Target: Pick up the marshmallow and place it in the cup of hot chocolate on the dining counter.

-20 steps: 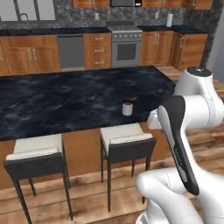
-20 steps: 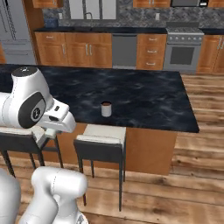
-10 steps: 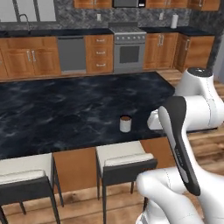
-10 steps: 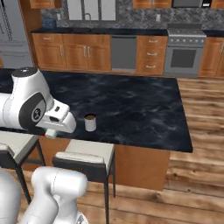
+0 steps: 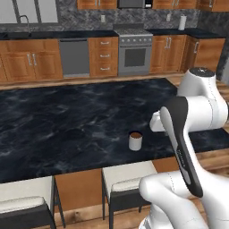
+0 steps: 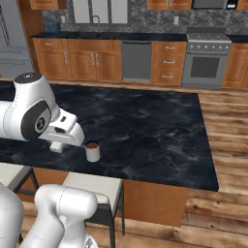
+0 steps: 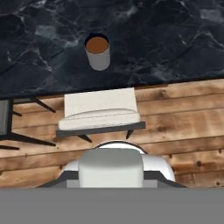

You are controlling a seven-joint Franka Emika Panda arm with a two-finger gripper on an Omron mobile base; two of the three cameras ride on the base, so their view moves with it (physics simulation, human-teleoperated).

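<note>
Jaws are pinching the marshmallow [image 7: 111,168], closed on it, hanging over a stool [image 7: 100,111]. Cup of hot chocolate [image 7: 97,52] is sitting ahead, near the counter [image 7: 175,39] edge.

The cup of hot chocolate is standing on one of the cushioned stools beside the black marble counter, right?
Not quite. The cup of hot chocolate stands on the black marble dining counter itself, near its edge; the cushioned stool sits below on the floor. The hand view shows this.
</note>
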